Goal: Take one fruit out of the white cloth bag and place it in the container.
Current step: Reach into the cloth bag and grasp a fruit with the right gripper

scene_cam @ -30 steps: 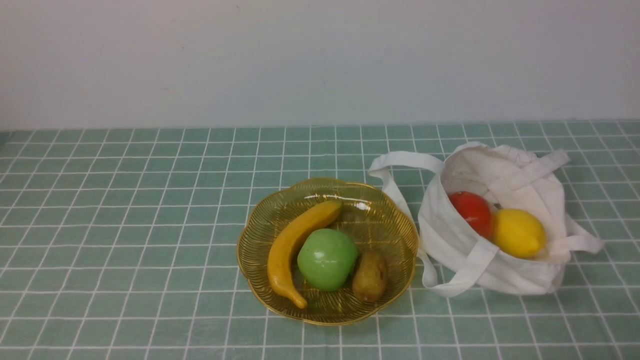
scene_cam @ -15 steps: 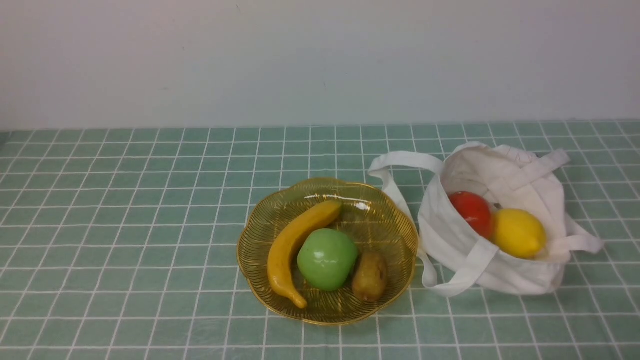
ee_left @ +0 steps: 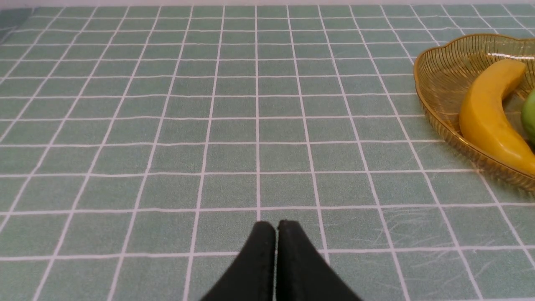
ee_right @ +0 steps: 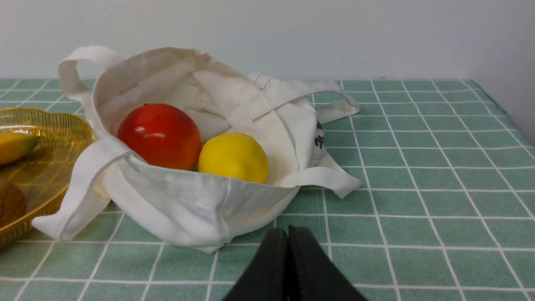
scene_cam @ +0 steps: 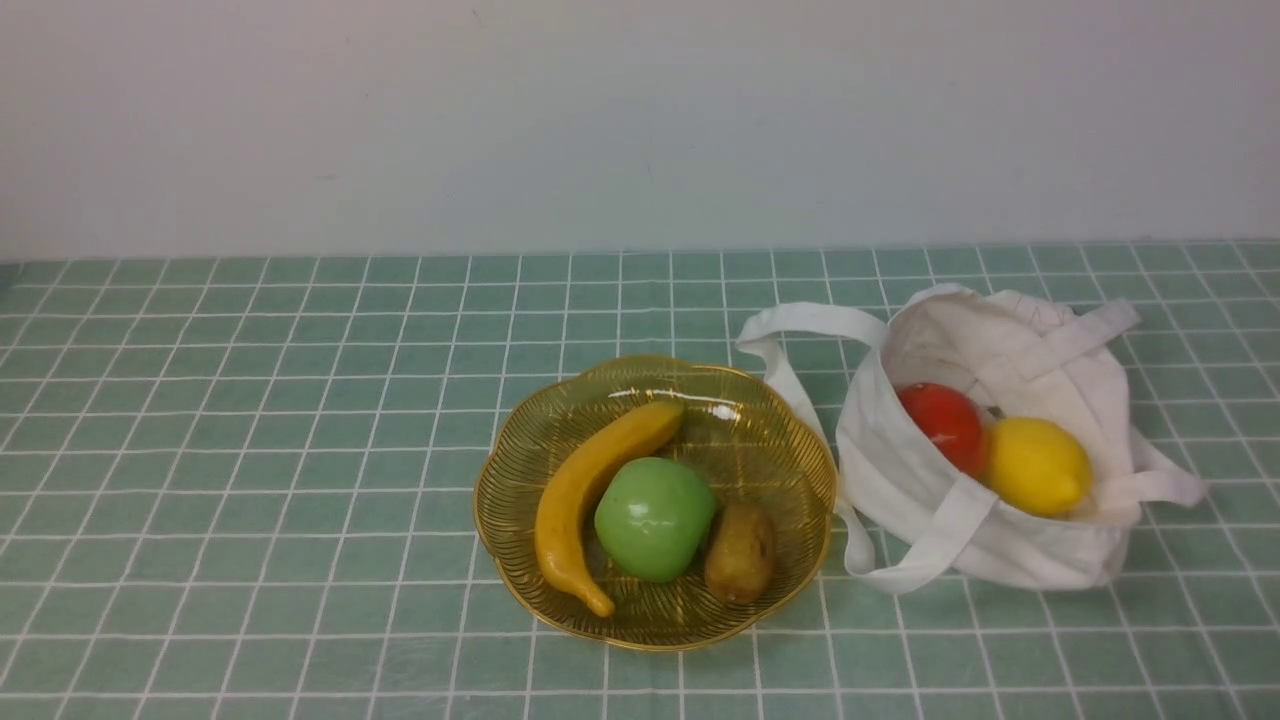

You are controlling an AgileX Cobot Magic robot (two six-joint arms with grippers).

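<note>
The red fruit (scene_cam: 941, 427) lies in the open white bag (scene_cam: 1030, 555), touching the lemon (scene_cam: 1037, 466), and the bag's front wall hides its lower part. The bag sits just beside the amber dish (scene_cam: 505, 470) on the table (scene_cam: 250, 450). The left pincer (ee_left: 276, 228) and right pincer (ee_right: 288, 234) are clenched on nothing, with only their black tips in view.

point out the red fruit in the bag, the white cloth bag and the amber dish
round glossy red-orange fruit (scene_cam: 940, 425), front view, middle of its visible side
soft white cloth bag (scene_cam: 1000, 552), front view, near fabric wall
shallow amber ribbed dish (scene_cam: 506, 480), front view, bare left wall
</note>
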